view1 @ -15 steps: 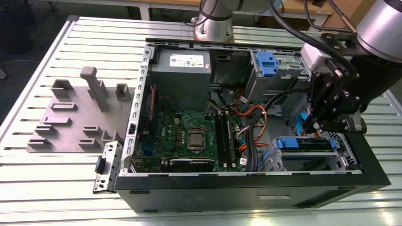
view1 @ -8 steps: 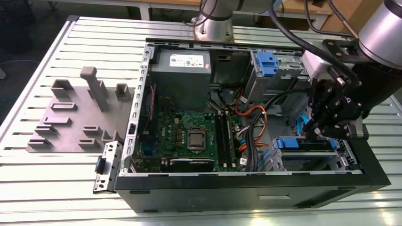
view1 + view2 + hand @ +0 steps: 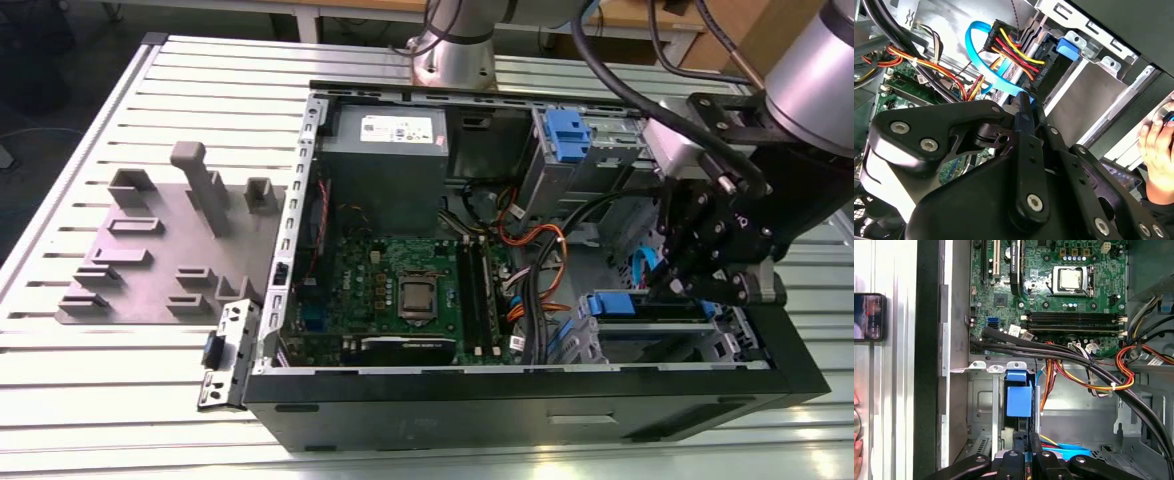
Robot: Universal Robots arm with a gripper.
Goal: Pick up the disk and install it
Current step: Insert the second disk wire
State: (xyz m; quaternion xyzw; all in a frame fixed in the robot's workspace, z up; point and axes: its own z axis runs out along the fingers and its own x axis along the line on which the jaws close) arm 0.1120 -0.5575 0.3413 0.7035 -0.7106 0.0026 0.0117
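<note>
The disk (image 3: 627, 305) sits edge-on in the lower drive bay of the open computer case (image 3: 534, 405), at the exterior view's right. Its blue carrier bracket (image 3: 1019, 397) faces the motherboard. My gripper (image 3: 681, 290) reaches down into that bay. In the first wrist view its two black fingers (image 3: 1018, 442) pinch the thin edge of the disk behind the blue bracket. In the second wrist view the gripper (image 3: 1024, 102) closes on a blue edge beside a light blue flat cable (image 3: 989, 65).
Bundles of black, orange and yellow cables (image 3: 1079, 367) cross right next to the bay. A grey power supply (image 3: 387, 150) and a second blue latch (image 3: 567, 135) sit at the case's far end. A grey fixture (image 3: 160, 240) lies outside the case. A person's hand (image 3: 1154, 145) and a phone (image 3: 869, 315) are nearby.
</note>
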